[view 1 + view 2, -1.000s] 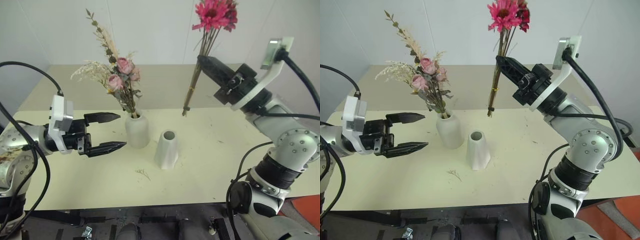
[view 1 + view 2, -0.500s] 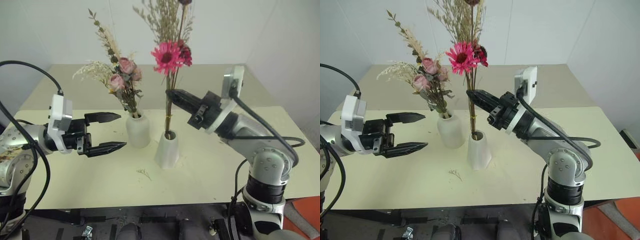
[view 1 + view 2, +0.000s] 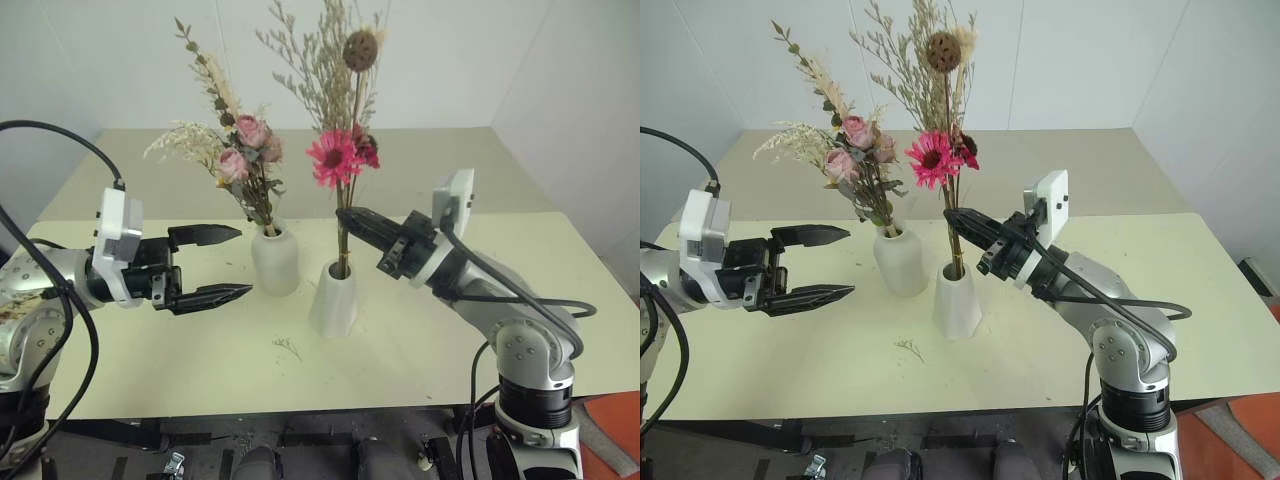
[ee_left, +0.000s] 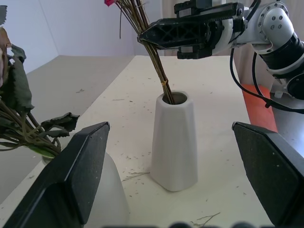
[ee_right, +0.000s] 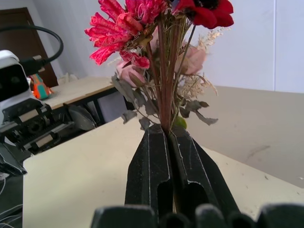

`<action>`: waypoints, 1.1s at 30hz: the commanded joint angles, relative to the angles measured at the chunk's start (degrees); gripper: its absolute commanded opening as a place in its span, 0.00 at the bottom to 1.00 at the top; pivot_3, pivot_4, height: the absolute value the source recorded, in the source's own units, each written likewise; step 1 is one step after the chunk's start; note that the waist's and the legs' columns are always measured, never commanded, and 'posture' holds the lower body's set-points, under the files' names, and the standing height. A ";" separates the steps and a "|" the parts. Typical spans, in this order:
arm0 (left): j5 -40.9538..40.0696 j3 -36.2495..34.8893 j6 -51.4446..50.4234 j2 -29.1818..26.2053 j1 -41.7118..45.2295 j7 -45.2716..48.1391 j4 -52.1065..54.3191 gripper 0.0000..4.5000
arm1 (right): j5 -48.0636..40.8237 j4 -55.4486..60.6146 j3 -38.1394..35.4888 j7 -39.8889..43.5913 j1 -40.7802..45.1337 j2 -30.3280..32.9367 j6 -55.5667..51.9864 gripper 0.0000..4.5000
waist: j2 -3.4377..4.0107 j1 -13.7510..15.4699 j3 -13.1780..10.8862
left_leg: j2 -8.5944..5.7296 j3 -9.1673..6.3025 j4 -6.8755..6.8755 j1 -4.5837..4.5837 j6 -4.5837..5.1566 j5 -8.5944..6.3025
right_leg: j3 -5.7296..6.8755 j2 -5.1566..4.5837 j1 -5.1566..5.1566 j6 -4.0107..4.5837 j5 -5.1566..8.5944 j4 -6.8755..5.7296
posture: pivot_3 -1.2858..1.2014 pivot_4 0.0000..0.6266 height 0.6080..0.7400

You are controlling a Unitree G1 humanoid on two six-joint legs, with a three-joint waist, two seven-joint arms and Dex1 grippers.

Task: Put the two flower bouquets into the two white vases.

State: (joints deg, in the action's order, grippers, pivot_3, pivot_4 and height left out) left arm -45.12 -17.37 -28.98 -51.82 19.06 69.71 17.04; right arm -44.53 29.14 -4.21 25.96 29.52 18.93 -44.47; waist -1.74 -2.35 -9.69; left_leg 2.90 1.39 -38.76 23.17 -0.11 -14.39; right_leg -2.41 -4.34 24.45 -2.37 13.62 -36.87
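Observation:
The pink rose bouquet (image 3: 244, 150) stands in the rounded white vase (image 3: 274, 260). The smaller bouquet, with its magenta flower (image 3: 333, 158) and brown seed head (image 3: 359, 45), has its stems down in the mouth of the cone-shaped white vase (image 3: 334, 296). My right gripper (image 3: 347, 219) is shut on those stems (image 5: 166, 95) just above the vase mouth (image 4: 174, 98). My left gripper (image 3: 238, 262) hangs open to the left of the rounded vase, level and pointing at it, with nothing between its fingers.
The vases stand mid-table on a pale yellow table (image 3: 420, 330). A small dried sprig (image 3: 287, 347) lies in front of them. White walls stand close behind and to the right.
My right gripper has swung left and down with the smaller bouquet, whose stems now sit inside the cone vase. The left gripper has stayed still.

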 commanded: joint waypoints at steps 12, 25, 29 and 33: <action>-1.10 -2.09 0.14 -1.01 -0.36 0.14 1.20 1.00 | 4.99 5.80 1.53 1.02 -5.35 3.01 5.75 0.87 | 0.00 0.17 0.00 | 0.00 0.00 -0.01 0.01 0.00 0.00 | 0.00 0.00 0.00 0.00 0.00 0.00 | 0.52 0.24 1.00; -0.86 -2.38 0.19 -1.14 -0.99 -0.11 1.16 1.00 | -0.83 9.49 -10.97 8.14 -13.74 16.80 5.00 1.00 | -0.01 1.16 0.00 | 0.00 0.00 -0.02 -0.04 0.00 0.00 | 0.01 0.00 -0.09 -0.01 0.01 0.06 | 0.52 0.24 1.00; -1.02 -3.73 -0.08 -1.35 -2.51 -0.83 1.74 1.00 | -0.65 7.97 -15.78 11.23 -18.13 22.10 5.51 1.00 | -0.01 1.29 0.00 | 0.00 0.01 -0.02 -0.10 0.00 0.00 | -0.01 0.01 -0.13 -0.01 0.01 0.05 | 0.52 0.24 1.00; -1.08 -5.01 -0.12 -1.45 -4.07 -1.65 2.28 1.00 | 0.41 6.63 -19.13 13.68 -21.77 25.33 6.48 1.00 | -0.02 1.45 0.01 | 0.00 0.01 -0.02 -0.14 0.00 0.00 | -0.01 0.01 -0.19 -0.01 0.01 0.07 | 0.52 0.24 1.00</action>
State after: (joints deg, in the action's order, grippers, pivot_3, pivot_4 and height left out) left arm -45.11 -20.10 -29.03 -52.44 15.01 68.50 17.55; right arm -44.03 35.27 -20.54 38.61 7.88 43.14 -39.99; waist -1.76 -0.90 -9.68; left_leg 2.90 1.40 -38.78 23.03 -0.11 -14.39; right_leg -2.41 -4.33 24.26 -2.38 13.63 -36.80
